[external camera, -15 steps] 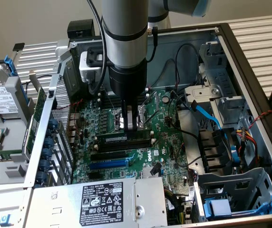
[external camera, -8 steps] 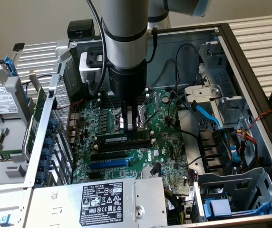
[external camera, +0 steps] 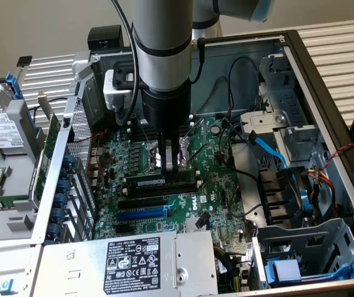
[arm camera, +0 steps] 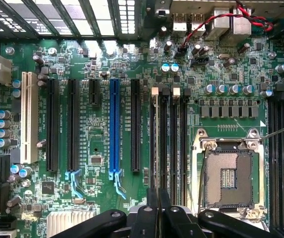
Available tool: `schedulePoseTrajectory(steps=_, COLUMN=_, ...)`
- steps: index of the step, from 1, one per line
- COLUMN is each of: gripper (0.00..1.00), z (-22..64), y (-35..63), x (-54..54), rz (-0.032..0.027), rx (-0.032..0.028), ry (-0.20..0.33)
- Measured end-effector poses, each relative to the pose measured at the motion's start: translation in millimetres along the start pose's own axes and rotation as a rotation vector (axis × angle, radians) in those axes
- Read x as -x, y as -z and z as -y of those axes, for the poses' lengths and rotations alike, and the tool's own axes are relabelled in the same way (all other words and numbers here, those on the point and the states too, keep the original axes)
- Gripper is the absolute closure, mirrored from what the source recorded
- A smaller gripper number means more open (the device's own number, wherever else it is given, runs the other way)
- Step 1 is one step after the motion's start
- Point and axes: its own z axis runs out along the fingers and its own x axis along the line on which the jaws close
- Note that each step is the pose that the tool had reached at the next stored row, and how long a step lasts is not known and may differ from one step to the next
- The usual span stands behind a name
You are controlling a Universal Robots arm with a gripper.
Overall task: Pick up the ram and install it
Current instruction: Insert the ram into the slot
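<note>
The open computer case (external camera: 325, 80) is laid on its side, and the green motherboard (external camera: 220, 185) is seen flat in its bottom. A grey power supply (external camera: 133, 260) with a black label is housed at the near edge of the case. Metal drive cages and a blue cable (external camera: 270, 148) are held at the exterior view's right. A hard drive (external camera: 0, 130) is set outside the case at the exterior view's left.

The ram (external camera: 158, 181) is found standing on its long edge in a black memory slot, between the processor socket (arm camera: 229, 176) and the blue expansion slot (arm camera: 114, 129). It is seen as a long, thin, dark stick with a pale label along its face. In the wrist view the ram (arm camera: 157, 134) is shown edge-on as a narrow grey line.

The gripper (external camera: 169, 166) is hung straight above the middle of the ram, with its fingers (arm camera: 152, 208) drawn almost together. Contact with the ram's top edge cannot be made out.
</note>
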Motion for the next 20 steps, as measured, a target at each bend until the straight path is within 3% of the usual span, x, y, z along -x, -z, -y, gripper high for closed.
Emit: schedulePoseTrajectory(steps=20, gripper=0.88, z=0.1, y=-4.0, x=-0.2, rz=0.0001, rx=0.0, ry=0.0)
